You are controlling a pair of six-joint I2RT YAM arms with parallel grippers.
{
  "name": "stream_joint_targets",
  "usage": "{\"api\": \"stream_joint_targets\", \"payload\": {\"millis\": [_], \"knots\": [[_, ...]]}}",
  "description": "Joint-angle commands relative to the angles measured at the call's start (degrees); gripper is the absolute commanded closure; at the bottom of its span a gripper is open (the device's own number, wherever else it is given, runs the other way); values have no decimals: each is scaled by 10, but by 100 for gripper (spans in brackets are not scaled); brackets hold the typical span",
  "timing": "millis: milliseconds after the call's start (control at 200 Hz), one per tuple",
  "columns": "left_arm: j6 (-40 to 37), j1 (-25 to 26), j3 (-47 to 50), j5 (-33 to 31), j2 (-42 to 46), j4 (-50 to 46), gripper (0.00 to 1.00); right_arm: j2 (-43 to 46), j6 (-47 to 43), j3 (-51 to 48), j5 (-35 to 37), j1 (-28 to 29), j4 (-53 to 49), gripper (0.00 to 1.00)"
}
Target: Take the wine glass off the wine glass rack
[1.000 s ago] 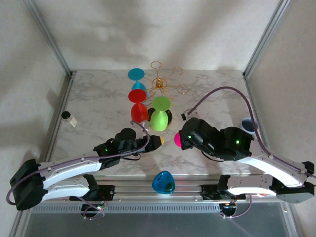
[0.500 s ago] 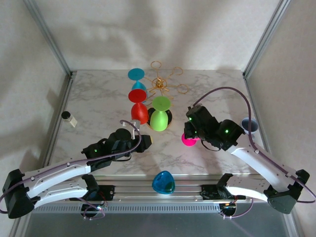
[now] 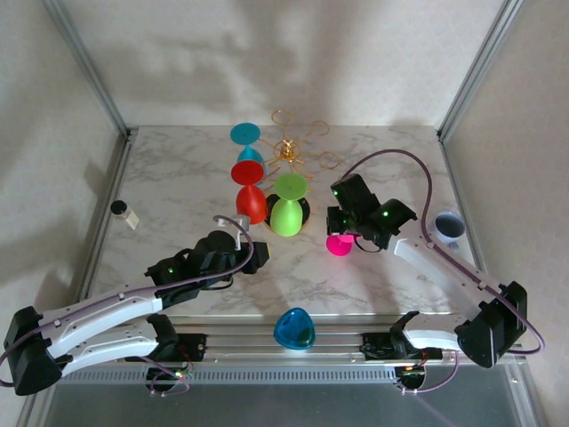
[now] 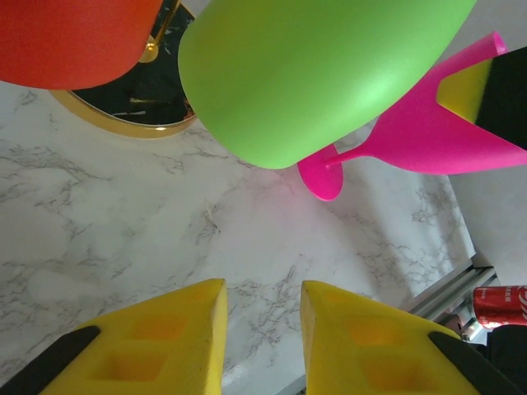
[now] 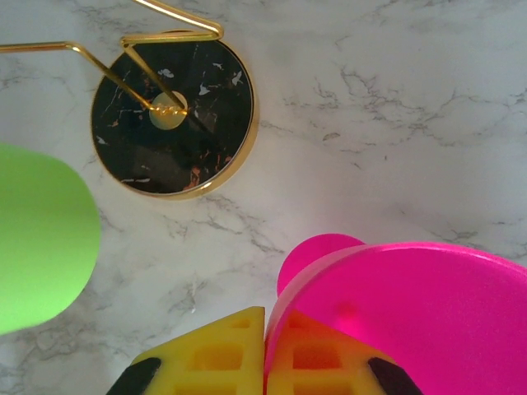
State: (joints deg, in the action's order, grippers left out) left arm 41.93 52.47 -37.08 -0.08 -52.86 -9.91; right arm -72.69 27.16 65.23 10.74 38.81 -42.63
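**Pink glass is off the rack, not yet put down**

Since one second ago my right arm has swung up and to the right in the top view, carrying the pink wine glass. My left arm has pulled back toward the lower left. The right pincer is closed on the rim of this glass, which is tilted just right of the wine glass rack and free of its wires. I judge the removal done; placing it on the desk and letting go are left. The left pincer stands narrow and empty. The green glass and red glass hang on the rack.
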Motion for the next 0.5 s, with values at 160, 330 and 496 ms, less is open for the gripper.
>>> {"api": "stream_joint_targets", "payload": {"millis": [160,330,496], "knots": [[-15,-17,-17,-5,-1,-1,70,-28,-22,-11,1,-13,47,100],[-17,-25,-16,5,-6,4,70,-42,-22,-13,-2,-16,58,100],[-18,-29,-15,9,-8,8,69,-49,-20,-14,-3,-18,70,100]]}}
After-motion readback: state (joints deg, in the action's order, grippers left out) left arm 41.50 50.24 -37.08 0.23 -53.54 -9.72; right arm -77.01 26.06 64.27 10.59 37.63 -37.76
